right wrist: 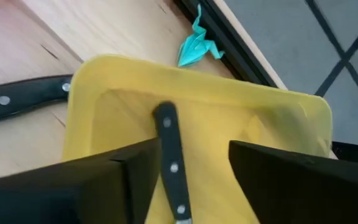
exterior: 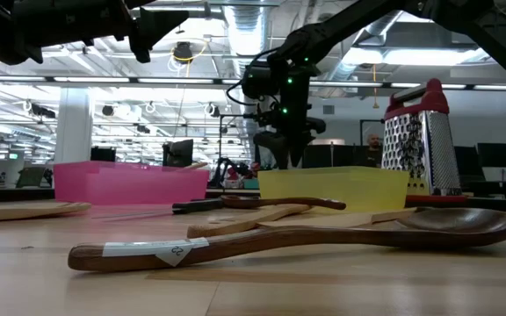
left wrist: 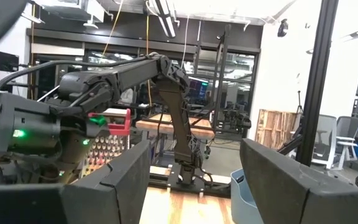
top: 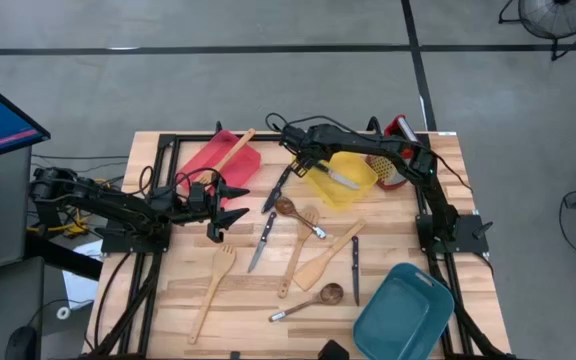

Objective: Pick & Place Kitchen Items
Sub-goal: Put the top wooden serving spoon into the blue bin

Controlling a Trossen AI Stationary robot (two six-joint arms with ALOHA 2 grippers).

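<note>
You've dropped the knife (right wrist: 169, 158) into the yellow tray (top: 360, 189); right gripper (top: 311, 160) fingers apart. Next, lift clear and fetch another utensil.

Bench (top: 398, 250): rear left, a tray (top: 218, 158) holding a wooden spatula (top: 230, 154); rear centre, a tray (top: 344, 180) holding a knife (top: 340, 179); grater (top: 392, 165) just right of it; front right, a tray (top: 404, 313). Remaining utensils (top: 298, 250) lie loose between.
</note>
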